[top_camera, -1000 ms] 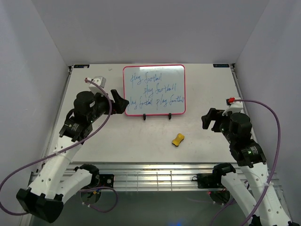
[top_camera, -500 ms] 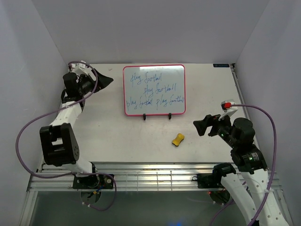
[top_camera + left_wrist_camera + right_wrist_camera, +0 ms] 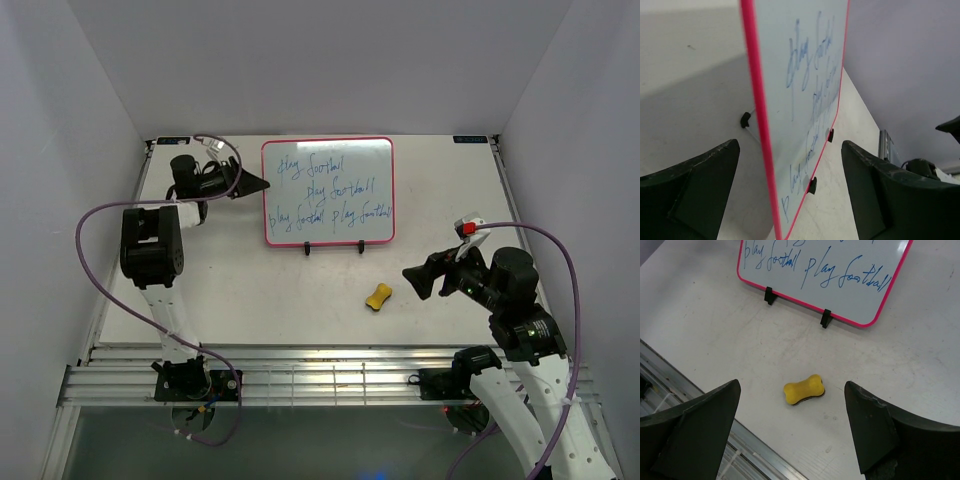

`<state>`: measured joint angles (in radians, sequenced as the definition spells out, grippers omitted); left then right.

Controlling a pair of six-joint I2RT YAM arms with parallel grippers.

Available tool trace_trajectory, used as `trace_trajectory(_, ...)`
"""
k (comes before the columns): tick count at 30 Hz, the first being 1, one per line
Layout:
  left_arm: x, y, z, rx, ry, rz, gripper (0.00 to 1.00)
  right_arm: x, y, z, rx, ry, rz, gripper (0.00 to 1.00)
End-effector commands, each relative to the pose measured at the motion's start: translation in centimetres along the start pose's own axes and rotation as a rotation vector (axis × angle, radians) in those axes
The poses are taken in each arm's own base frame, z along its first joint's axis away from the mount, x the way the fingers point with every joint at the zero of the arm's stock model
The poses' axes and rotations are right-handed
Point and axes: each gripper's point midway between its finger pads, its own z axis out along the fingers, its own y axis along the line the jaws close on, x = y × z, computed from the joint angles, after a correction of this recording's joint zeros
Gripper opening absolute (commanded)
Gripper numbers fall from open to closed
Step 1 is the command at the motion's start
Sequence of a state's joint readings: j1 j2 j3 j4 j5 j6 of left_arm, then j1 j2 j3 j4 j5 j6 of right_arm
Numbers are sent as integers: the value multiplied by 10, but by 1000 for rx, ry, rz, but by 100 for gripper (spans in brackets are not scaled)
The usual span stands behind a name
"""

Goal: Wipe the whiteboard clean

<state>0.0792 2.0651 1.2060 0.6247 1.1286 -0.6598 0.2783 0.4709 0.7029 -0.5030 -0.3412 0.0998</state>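
Note:
The whiteboard point(image 3: 328, 190), pink-framed with blue handwriting, stands upright on a wire stand at the back middle of the table. My left gripper point(image 3: 252, 183) is open at the board's left edge. In the left wrist view the pink edge point(image 3: 756, 100) runs between my open left gripper point(image 3: 790, 145), with a gap on both sides. A yellow bone-shaped eraser point(image 3: 377, 295) lies in front of the board. My right gripper point(image 3: 415, 280) is open and empty just right of and above the eraser. The right wrist view shows the eraser point(image 3: 804, 390) between my spread fingers point(image 3: 700, 430) and the board point(image 3: 840, 270) beyond.
The stand's two black feet point(image 3: 307, 246) point(image 3: 361, 246) poke out under the board. An aluminium rail point(image 3: 330, 375) runs along the table's near edge. Grey walls close in the left, back and right. Purple cables loop from both arms.
My left arm swung out to the back left, then brought its open gripper onto the board's left edge. My right gripper moved left and down toward the eraser.

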Motion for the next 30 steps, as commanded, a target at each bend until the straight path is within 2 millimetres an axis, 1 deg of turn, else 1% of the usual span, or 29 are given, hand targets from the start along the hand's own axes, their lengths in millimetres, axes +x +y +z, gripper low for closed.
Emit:
trace_trajectory(1,-7,-40,19,161,59,144,92,-16,8,-6,-31,-33,-42,90)
trace_trajectory(2,1,-34,23,172,80,121,90,-17,9,-6,-32,-30,-44,90)
trace_trajectory(3,3,-31,26,184,92,113,86,-19,9,-7,-33,-31,-50,90)
trace_trajectory(8,14,-16,31,219,137,81,77,-21,9,-9,-27,-31,-59,90)
trace_trajectory(10,17,-15,30,222,141,81,72,-20,9,-9,-27,-28,-57,90)
trace_trajectory(11,28,-24,40,245,167,82,70,-20,9,-9,-27,-26,-56,90)
trace_trajectory(12,31,-24,40,247,170,85,68,-20,9,-9,-27,-26,-56,90)
trace_trajectory(14,33,-23,39,251,173,84,65,-18,9,-8,-29,-20,-54,90)
trace_trajectory(19,35,-19,42,246,173,75,51,-16,10,-6,-42,-9,-45,90)
trace_trajectory(25,35,-18,46,253,179,72,44,-14,12,-8,-45,-6,-42,90)
trace_trajectory(27,36,-18,46,254,181,71,39,-14,12,-8,-48,-5,-42,90)
trace_trajectory(30,37,-17,47,259,185,71,36,-13,12,-8,-51,0,-40,90)
